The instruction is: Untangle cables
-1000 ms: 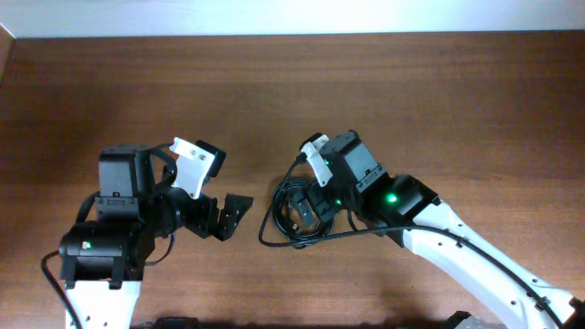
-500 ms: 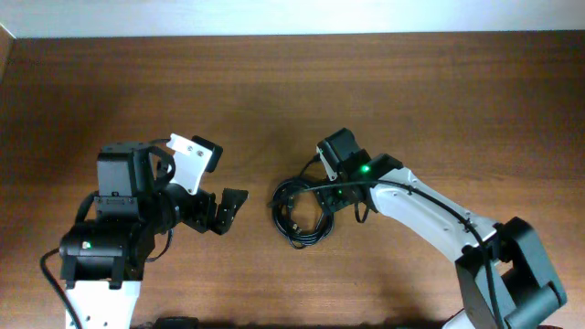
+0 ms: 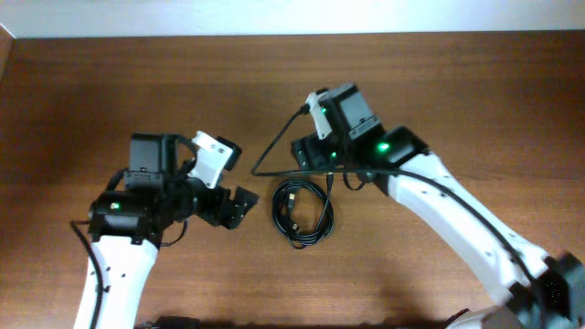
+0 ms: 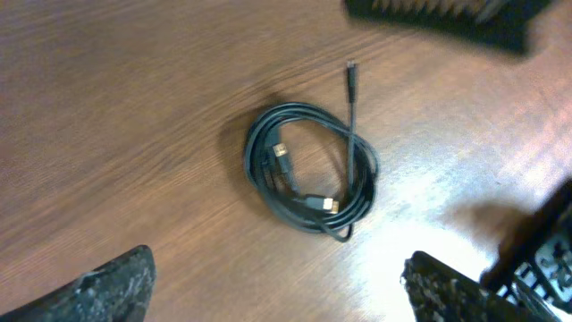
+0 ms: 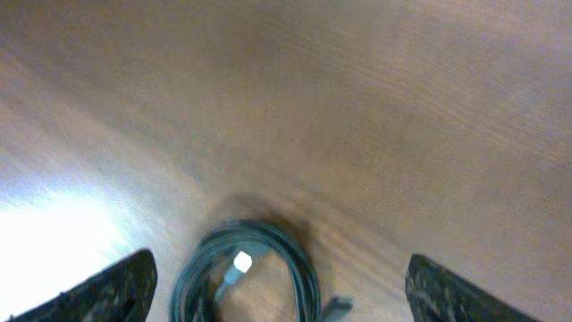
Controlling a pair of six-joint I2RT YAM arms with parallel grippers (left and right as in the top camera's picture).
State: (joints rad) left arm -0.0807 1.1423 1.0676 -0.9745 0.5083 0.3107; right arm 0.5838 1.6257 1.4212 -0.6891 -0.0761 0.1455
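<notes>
Left gripper point(image 3: 236, 206): fingers point(image 4: 107, 284) spread wide, nothing between them, raised above table, coil ahead of it. Right gripper point(image 5: 281, 291): fingers likewise wide apart and empty, coil seen low between fingertips in right wrist view. Cables point(image 3: 292, 208): thin black cords wound in one small loose coil, flat on wooden table point(image 3: 137, 82), between both grippers, touched by neither. Two light-coloured plugs lie inside loop; one dark plug end pokes straight out of coil.

My right hand point(image 5: 281, 291) hangs above the worktop point(image 5: 357, 107), fingers point(image 5: 116, 291) spread wide at the lower corners. Between them the cables point(image 5: 302, 268) lie in a blurry coil, a pale plug point(image 5: 239, 262) inside.
</notes>
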